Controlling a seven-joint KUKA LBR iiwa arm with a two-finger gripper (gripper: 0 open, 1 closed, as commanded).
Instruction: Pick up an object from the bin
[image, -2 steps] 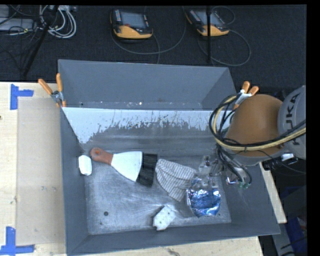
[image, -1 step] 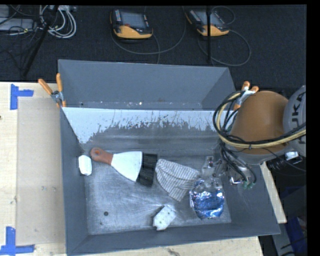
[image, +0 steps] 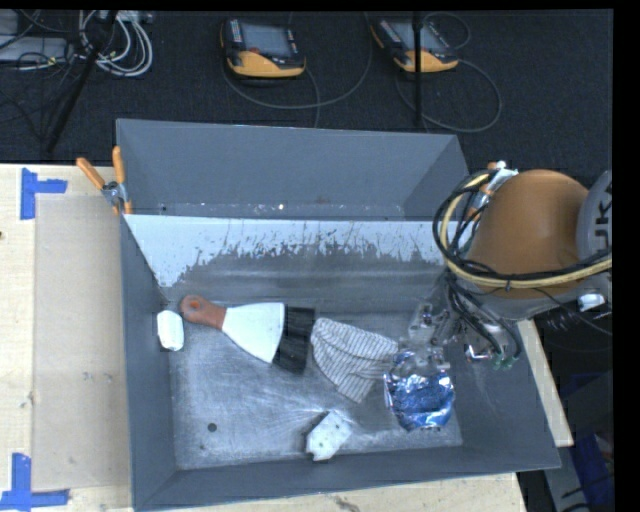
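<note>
Inside the grey bin (image: 290, 180) your biggest piece is the hand brush (image: 255, 330), with a brown handle, white body and black bristles, lying flat on the floor. Touching the brush's bristle end, on the side away from its handle, lies a bunched striped cloth (image: 345, 362). Past the cloth, farther again from the brush and near the bin's right wall, sits a crumpled blue-and-silver foil packet (image: 422, 402). This is the thing the tool (image: 436, 338) hangs over, just above the packet's silver top edge. Two small white bits remain: a crumpled scrap (image: 328, 436) nearer the front wall than the brush, and a rounded lump (image: 170, 330) just beside the brush's handle tip.

To take the packet well, I judge you should come straight down onto its raised silver crest, where the foil bunches thick enough to pinch. Keep clear of the cloth's edge just beside it. Foil will likely crush and slip, so close firmly and lift gently. You cannot tell from this angle how far open the tool is, nor whether it touches the packet.
</note>
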